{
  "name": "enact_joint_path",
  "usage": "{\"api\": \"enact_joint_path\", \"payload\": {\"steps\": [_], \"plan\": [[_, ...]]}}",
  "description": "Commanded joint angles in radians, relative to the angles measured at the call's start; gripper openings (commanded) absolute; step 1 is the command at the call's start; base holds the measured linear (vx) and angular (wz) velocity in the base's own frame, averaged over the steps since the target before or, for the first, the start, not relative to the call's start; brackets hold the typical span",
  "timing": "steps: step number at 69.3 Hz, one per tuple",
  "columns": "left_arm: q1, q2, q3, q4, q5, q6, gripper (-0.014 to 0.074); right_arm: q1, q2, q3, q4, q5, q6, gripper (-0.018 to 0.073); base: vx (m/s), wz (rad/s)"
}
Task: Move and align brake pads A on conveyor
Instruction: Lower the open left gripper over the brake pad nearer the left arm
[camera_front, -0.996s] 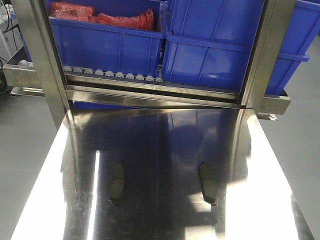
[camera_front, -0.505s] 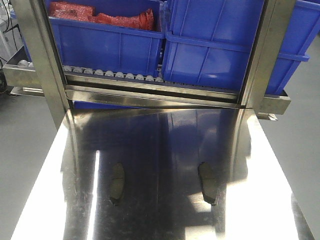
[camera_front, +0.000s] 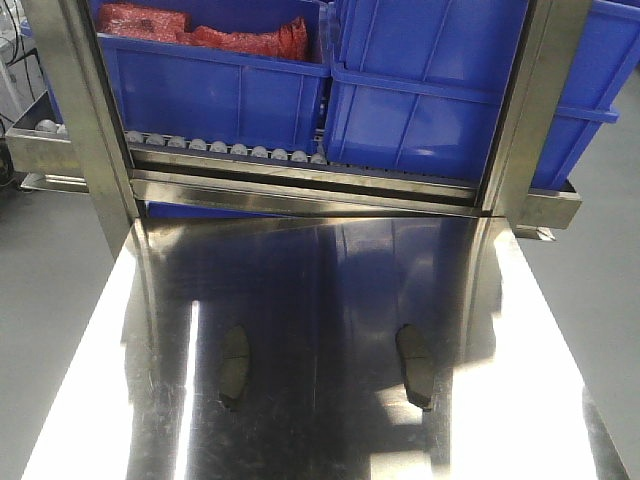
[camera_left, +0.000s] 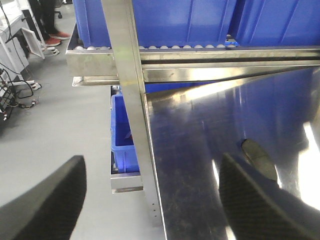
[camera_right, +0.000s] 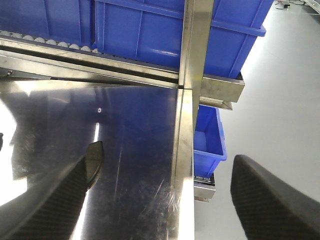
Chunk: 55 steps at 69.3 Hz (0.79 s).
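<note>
Two brake pads (camera_front: 234, 366) — dark, oblong, curved

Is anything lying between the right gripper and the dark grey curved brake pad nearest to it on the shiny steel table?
Nothing visible does. The dark grey curved brake pad lies on bare shiny steel tabletop beside the open right gripper, its edge partly hidden behind one black finger.

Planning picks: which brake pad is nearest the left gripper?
The left pad, seen beside the left gripper in its wrist view; the other pad lies rightward.
</note>
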Motion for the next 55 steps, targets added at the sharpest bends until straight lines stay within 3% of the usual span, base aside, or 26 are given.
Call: {"api": "enact_joint_path", "payload": {"steps": [1, 18, 31, 42, 55], "plan": [[0.003, 0.041, -0.020, 0.030, -0.090, -0.034, 0.0517, -0.003, 0.019, -0.020, -0.005, -0.071, -0.005, 0.0562, 0.00, 0.00], [0.003, 0.322, -0.023, 0.037, -0.122, -0.115, 0.0517, -0.003, 0.019, -0.020, -0.005, -0.068, -0.005, 0.0562, 0.00, 0.00], [0.003, 0.582, -0.023, -0.114, -0.292, -0.113, 0.0517, -0.003, 0.019, -0.020, -0.005, -0.068, -0.005, 0.0562, 0.00, 0.00], [-0.010, 0.786, -0.023, -0.277, -0.353, -0.101, 0.0517, -0.003, 0.019, -0.020, -0.005, -0.068, -0.005, 0.0562, 0.00, 0.00], [-0.071, 0.980, -0.071, -0.307, -0.364, -0.101, 0.0517, -0.003, 0.019, -0.020, -0.005, -0.068, -0.005, 0.0562, 0.00, 0.00]]}}
